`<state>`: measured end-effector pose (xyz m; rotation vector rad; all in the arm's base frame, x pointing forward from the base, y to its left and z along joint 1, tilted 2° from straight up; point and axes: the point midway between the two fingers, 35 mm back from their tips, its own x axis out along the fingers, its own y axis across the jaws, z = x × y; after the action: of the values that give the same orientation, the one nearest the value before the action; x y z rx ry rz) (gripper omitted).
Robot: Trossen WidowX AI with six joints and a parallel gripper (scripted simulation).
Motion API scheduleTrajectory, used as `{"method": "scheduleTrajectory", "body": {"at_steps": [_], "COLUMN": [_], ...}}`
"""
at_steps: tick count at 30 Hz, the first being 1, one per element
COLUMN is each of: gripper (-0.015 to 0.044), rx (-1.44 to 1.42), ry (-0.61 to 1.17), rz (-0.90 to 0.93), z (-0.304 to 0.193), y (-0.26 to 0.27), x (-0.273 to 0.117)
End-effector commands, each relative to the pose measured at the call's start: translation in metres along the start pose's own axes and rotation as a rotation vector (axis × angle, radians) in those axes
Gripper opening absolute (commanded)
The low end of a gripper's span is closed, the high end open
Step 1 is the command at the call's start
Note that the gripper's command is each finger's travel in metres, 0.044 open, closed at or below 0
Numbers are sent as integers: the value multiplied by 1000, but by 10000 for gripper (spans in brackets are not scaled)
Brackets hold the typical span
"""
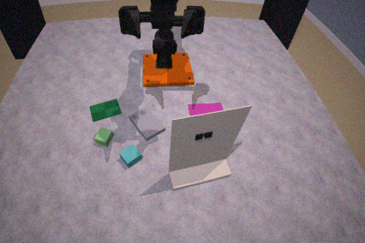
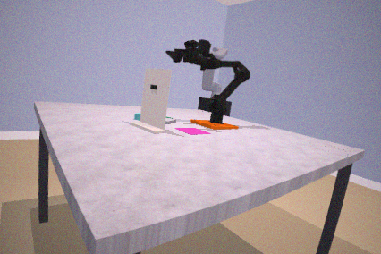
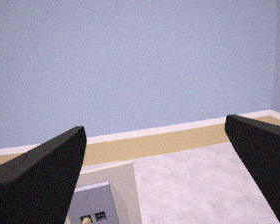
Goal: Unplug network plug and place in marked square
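Note:
The upright white panel stands on the table in front of the arm. Two dark socket openings show on its far face. In the wrist view a grey socket plate sits at the bottom edge, with a small yellowish plug part in the left socket; the tab is too small to make out. The magenta marked square lies flat between the panel and the arm's base. My gripper is open and empty, high above and behind the panel.
A dark green block, a light green block, a cyan block and a flat grey tile lie left of the panel. The arm stands on an orange base plate. Black posts stand at the far corners.

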<state>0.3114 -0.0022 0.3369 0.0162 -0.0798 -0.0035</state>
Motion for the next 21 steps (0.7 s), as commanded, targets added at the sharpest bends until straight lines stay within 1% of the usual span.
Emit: {"method": "scheduleTrajectory", "body": {"at_steps": [1,9,10,21], "gripper": [374,164,156,156], "rx": [6,259,294,677], "ry": [0,28,33,118], "rz": [2,81,91,193], "z": [-1,-34,-38,-88], "y": [0,9,11,24], "x": [0,8,8,7]}}
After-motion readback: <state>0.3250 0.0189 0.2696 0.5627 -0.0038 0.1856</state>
